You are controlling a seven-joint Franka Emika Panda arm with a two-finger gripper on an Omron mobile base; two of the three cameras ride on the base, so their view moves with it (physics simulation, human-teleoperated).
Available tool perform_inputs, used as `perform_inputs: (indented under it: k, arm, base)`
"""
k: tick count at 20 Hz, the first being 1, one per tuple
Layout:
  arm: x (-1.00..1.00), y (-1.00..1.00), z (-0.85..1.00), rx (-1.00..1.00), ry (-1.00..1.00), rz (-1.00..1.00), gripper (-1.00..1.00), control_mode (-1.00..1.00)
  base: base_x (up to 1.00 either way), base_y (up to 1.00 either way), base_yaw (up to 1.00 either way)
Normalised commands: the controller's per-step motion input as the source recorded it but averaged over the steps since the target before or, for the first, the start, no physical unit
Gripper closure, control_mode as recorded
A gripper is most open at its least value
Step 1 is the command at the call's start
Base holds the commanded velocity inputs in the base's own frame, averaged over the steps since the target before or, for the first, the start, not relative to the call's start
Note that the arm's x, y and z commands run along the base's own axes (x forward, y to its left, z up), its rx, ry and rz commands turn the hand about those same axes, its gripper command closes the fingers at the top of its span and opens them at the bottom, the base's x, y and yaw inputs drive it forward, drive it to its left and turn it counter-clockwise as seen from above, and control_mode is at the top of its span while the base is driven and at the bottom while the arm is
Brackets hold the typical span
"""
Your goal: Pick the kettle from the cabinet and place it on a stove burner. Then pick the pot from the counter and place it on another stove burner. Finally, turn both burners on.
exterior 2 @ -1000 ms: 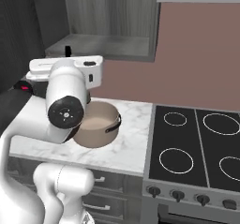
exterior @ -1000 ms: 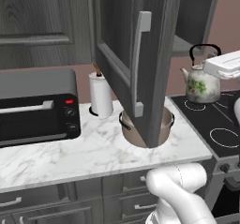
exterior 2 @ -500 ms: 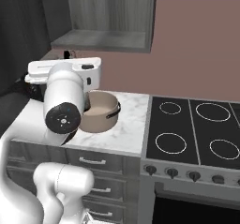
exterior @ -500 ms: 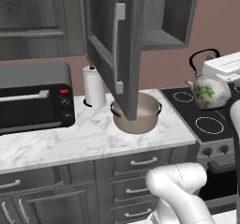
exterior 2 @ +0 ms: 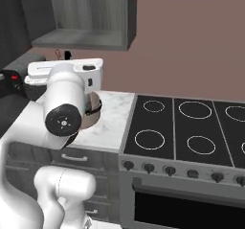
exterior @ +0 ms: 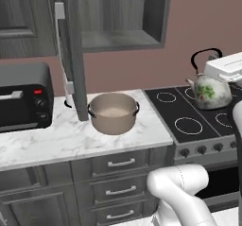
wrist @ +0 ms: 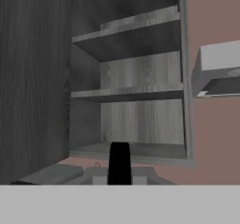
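Carrying the kettle [exterior: 208, 90] by its thin black arched handle, gripper [wrist: 119, 164] clamped tight on that handle so the white, red-and-green flowered body is hanging free, apparently being brought over a burner ring [exterior: 188, 125] for setting down. Leaving the cabinet [exterior: 118, 17] gaping open with bare shelves, and the wide tan pot [exterior: 113, 112] waiting on the marble counter [exterior: 56, 140] just beside the cooktop for its later turn.
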Motion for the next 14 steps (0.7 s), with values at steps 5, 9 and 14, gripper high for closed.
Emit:
perform_inputs:
  k: [5, 9, 14]
  arm:
    - [0.0, 0.0, 0.0, 0.0, 0.0, 0.0, 1.0, 1.0]
    - [0.0, 0.0, 0.0, 0.0, 0.0, 0.0, 1.0, 1.0]
    - [0.0, 0.0, 0.0, 0.0, 0.0, 0.0, 1.0, 1.0]
  base:
    - [-0.08, -0.64, 0.0]
    - [-0.09, -0.62, 0.0]
    - [-0.08, -0.61, 0.0]
